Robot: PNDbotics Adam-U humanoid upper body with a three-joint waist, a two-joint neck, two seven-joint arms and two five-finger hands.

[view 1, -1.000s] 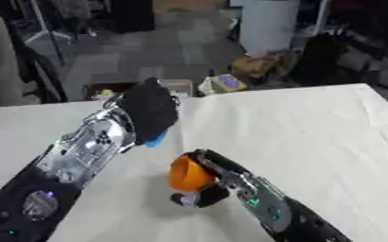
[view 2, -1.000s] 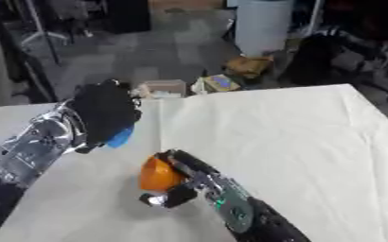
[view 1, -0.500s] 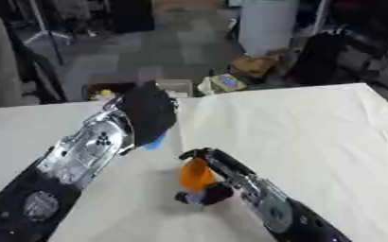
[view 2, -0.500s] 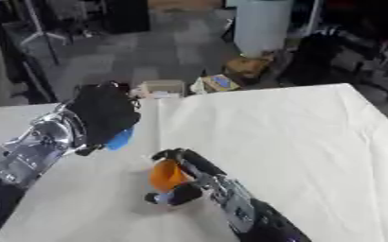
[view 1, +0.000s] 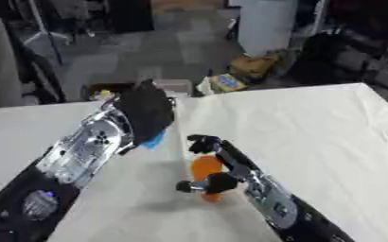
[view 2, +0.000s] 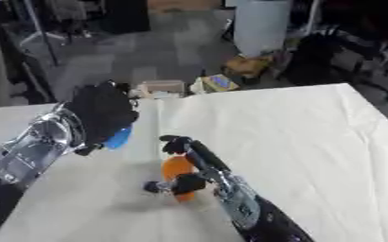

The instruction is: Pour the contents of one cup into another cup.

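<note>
An orange cup (view 1: 205, 173) stands on the white table (view 1: 313, 123) near the middle, with my right hand (view 1: 216, 165) curled around it, fingers above and thumb below. My left hand (view 1: 147, 113) is shut on a blue cup (view 1: 154, 140), of which only a small lower part shows under the black fingers. The blue cup hangs to the upper left of the orange one, a short gap between them. What the cups hold is hidden.
Beyond the table's far edge lie a small white box (view 2: 162, 87) and a cardboard box (view 1: 255, 66) on the floor. A white bin (view 1: 266, 21) stands further back. The table's right half is bare cloth.
My right hand has slid the orange cup a little right and turned it more upright. My left hand with the blue cup has barely shifted.
</note>
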